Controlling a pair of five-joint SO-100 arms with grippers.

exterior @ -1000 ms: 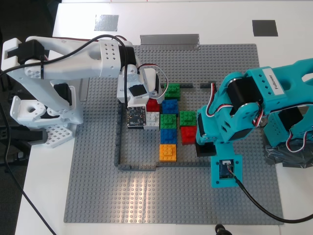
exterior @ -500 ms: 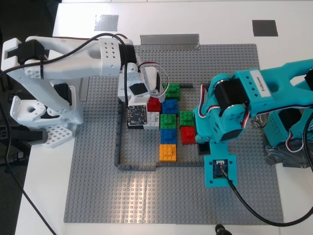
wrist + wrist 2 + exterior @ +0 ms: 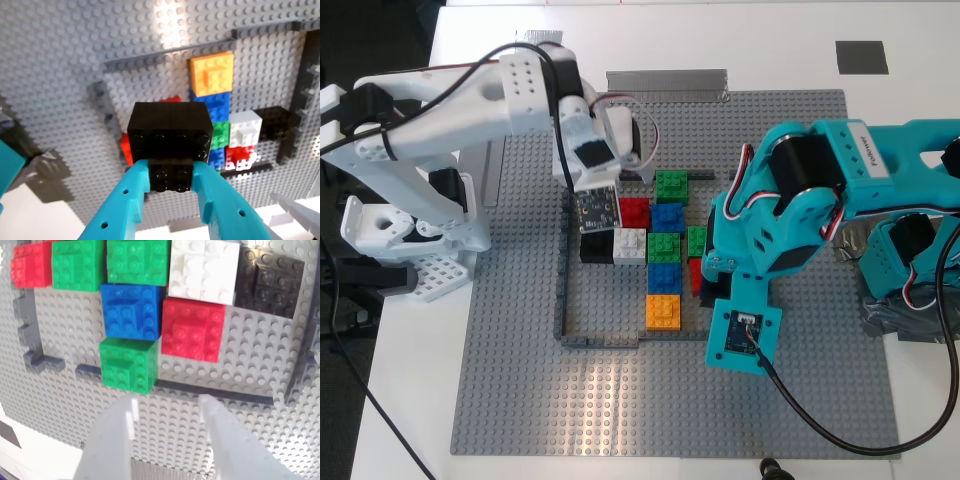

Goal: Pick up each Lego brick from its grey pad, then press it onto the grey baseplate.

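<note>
Exterior view: the grey baseplate [image 3: 520,400] covers most of the white table [image 3: 770,50], with a thin dark frame [image 3: 563,320] of low walls on it. Inside the frame sits a cluster of bricks (red, green, blue, white, orange, black). The white arm reaches in from the exterior view's left, the teal arm from its right. One dark grey pad [image 3: 861,56] lies on the table beyond the baseplate, toward the exterior view's upper right.

First wrist view: my first tool [image 3: 172,175], teal, is clamped on a black brick [image 3: 170,131], held above the baseplate and well clear of its studs. Beneath it show the orange brick [image 3: 211,74] and a white brick [image 3: 243,129].

Second wrist view: my second tool [image 3: 167,412], white, has its fingers apart and empty, hovering just beside a green brick [image 3: 127,365]. A red brick [image 3: 191,329] sits pressed onto the baseplate, touching a blue brick [image 3: 131,310].
</note>
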